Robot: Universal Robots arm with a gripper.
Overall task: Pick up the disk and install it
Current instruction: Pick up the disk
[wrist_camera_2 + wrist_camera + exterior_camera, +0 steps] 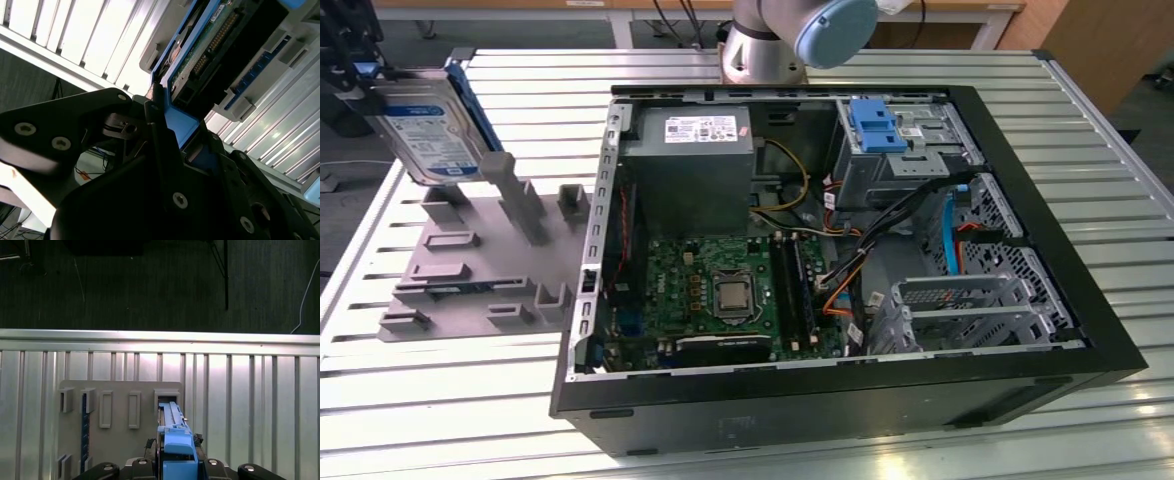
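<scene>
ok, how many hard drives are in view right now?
1. The disk stands upright in the gripper, above the grey fixture plate at the exterior view's left. The drive cages in the open case could hide another.

One disk (434, 135). One open computer case (827, 405), holding one grey power-supply box (691, 165) with one white sticker (700, 128), one green motherboard (674, 290), one processor (731, 295) and one blue latch bracket (874, 125). One grey slotted holder plate (474, 225). One slatted metal table (440, 420). One robot arm (774, 40).
</scene>
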